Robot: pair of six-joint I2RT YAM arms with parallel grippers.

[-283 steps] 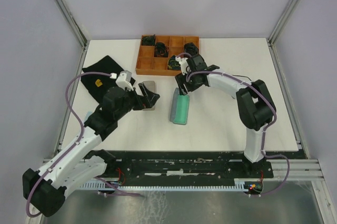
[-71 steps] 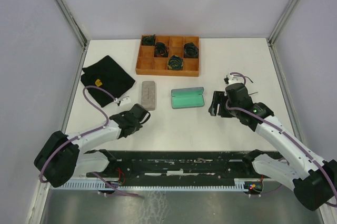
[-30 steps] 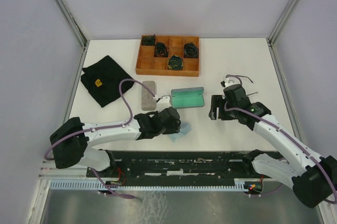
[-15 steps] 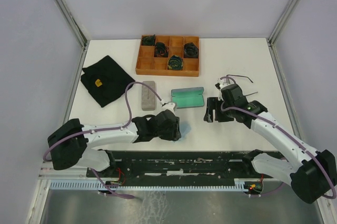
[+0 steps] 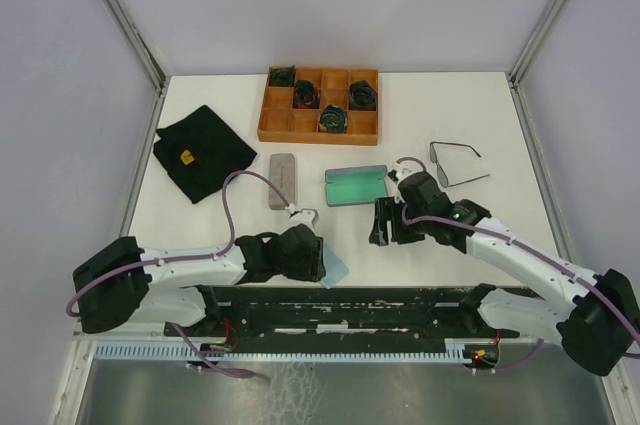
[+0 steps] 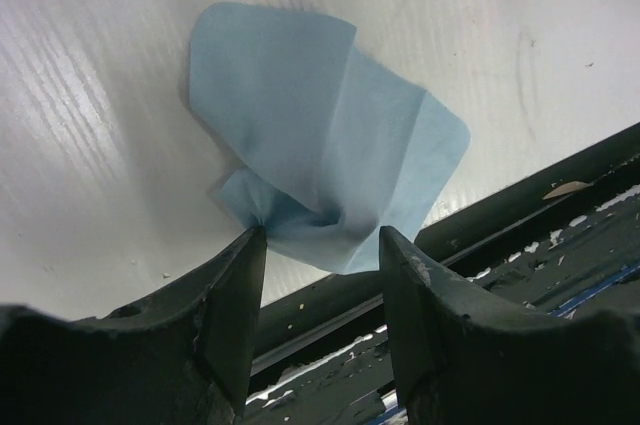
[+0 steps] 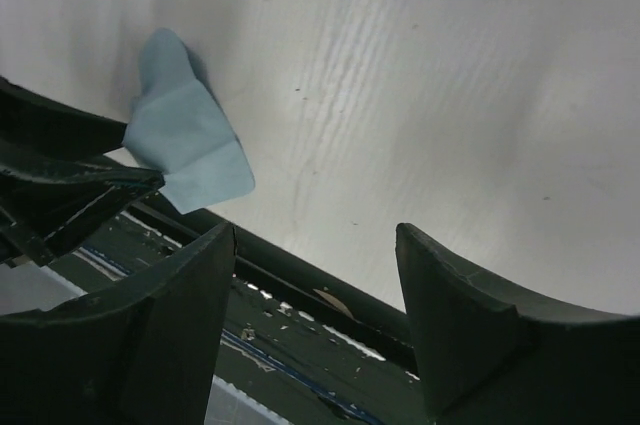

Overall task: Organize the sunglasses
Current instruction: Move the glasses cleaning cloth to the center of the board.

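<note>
One pair of sunglasses [image 5: 455,163] lies unfolded on the table at the right, beyond my right arm. An open case with a green lining [image 5: 355,186] sits mid-table, and a shut grey case [image 5: 283,180] is to its left. My left gripper [image 5: 318,265] [image 6: 322,235] hangs open low over the table's near edge. A crumpled blue cloth [image 5: 337,270] [image 6: 320,125] lies just past its tips, with a bunched corner touching one finger. My right gripper [image 5: 381,225] [image 7: 315,232] is open and holds nothing, in front of the green case. The blue cloth [image 7: 185,140] lies to its left.
A wooden compartment tray [image 5: 300,129] with small dark green coiled bundles stands at the back. A black cloth [image 5: 200,150] lies at the left. The dark rail [image 5: 400,305] runs along the near edge, close to my left gripper.
My left gripper has drawn back toward the near edge, and the blue cloth has come with it. My right arm has swung left, away from the sunglasses.
</note>
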